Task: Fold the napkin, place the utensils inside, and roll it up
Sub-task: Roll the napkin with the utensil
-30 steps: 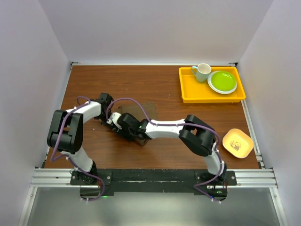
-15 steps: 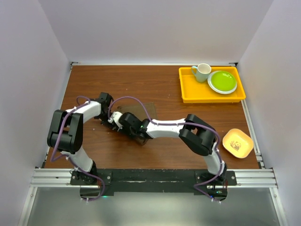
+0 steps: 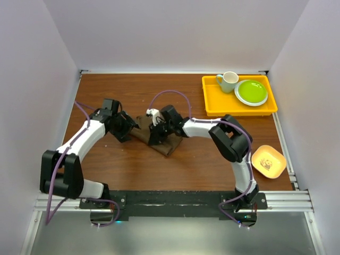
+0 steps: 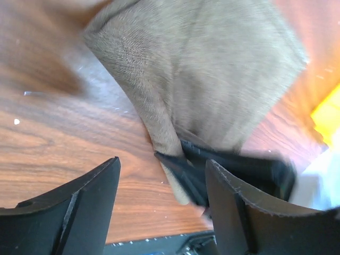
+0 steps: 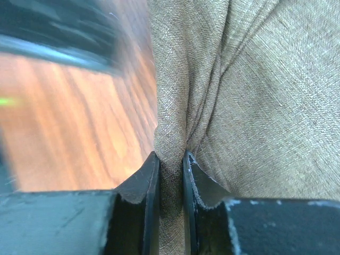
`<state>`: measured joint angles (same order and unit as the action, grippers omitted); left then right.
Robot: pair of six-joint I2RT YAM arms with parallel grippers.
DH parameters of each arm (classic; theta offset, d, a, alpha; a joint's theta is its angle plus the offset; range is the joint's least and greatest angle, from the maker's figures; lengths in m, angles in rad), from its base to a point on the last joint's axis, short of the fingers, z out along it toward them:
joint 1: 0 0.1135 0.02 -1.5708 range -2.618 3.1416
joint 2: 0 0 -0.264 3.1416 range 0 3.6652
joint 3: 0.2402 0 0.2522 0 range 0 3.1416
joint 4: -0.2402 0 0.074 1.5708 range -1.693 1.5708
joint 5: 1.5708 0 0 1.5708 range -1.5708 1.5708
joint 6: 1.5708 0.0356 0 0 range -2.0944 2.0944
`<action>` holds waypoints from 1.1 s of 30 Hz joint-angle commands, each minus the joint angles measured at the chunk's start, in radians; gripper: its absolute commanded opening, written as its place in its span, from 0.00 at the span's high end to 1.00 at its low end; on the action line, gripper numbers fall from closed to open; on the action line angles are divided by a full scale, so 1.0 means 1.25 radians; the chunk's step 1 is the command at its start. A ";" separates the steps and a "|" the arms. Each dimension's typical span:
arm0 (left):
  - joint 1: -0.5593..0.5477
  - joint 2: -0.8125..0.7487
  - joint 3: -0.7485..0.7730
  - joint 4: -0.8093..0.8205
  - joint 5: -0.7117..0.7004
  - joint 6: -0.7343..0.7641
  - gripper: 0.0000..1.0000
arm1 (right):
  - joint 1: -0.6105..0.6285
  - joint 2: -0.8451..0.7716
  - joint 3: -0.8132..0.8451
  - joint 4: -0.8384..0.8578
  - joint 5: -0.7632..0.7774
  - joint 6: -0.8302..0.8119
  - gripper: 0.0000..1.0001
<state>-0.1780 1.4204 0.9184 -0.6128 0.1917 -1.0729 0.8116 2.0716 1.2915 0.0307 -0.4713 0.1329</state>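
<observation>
The napkin (image 3: 166,144) lies as a folded dark brown bundle in the middle of the table. My right gripper (image 3: 155,132) is shut on a pinched fold at its left edge. In the right wrist view that fold (image 5: 171,138) stands upright between the closed fingers (image 5: 146,183), with the rest of the napkin (image 5: 260,95) spreading to the right. My left gripper (image 3: 129,129) hangs open just left of the napkin, holding nothing. Its wrist view shows the napkin (image 4: 212,69) ahead and the right gripper's black fingers (image 4: 223,167) on the cloth's edge. The utensils are hidden.
A yellow tray (image 3: 212,109) at the back right holds a pale mug (image 3: 228,81) and a green plate (image 3: 251,92). A small yellow bowl (image 3: 268,161) sits near the right edge. White walls close in the table on three sides.
My left gripper has opened, let go and lifted. My right gripper closed on the napkin and holds its fold near the middle of the table.
</observation>
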 commanded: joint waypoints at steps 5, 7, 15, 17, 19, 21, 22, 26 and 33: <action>0.000 -0.099 -0.111 0.209 0.091 0.062 0.40 | -0.120 0.162 -0.056 0.161 -0.450 0.329 1.00; -0.001 -0.101 -0.158 0.285 0.130 0.045 0.47 | -0.142 0.185 -0.064 0.178 -0.470 0.395 1.00; -0.002 -0.034 -0.242 0.565 0.216 0.012 0.79 | -0.189 0.246 -0.039 0.060 -0.454 0.339 1.00; -0.002 -0.003 -0.254 0.669 0.236 -0.003 0.90 | -0.192 0.255 -0.024 0.020 -0.446 0.326 1.00; -0.004 0.032 -0.270 0.773 0.261 -0.013 0.96 | -0.196 0.260 -0.021 0.010 -0.437 0.321 1.00; -0.007 0.056 -0.292 0.840 0.264 -0.029 1.00 | -0.201 0.260 -0.018 -0.007 -0.429 0.313 1.00; -0.007 0.065 -0.305 0.914 0.264 -0.035 1.00 | -0.201 0.260 -0.016 -0.011 -0.426 0.312 1.00; -0.010 0.126 -0.395 1.183 0.276 -0.107 1.00 | -0.209 0.261 -0.006 -0.050 -0.422 0.301 1.00; -0.048 0.291 -0.488 1.461 0.228 -0.137 1.00 | -0.212 0.251 0.015 -0.082 -0.408 0.288 1.00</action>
<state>-0.2108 1.6970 0.3367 0.8974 0.5079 -1.2129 0.5632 2.3054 1.3354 0.0898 -1.1454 0.5465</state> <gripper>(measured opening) 0.012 0.183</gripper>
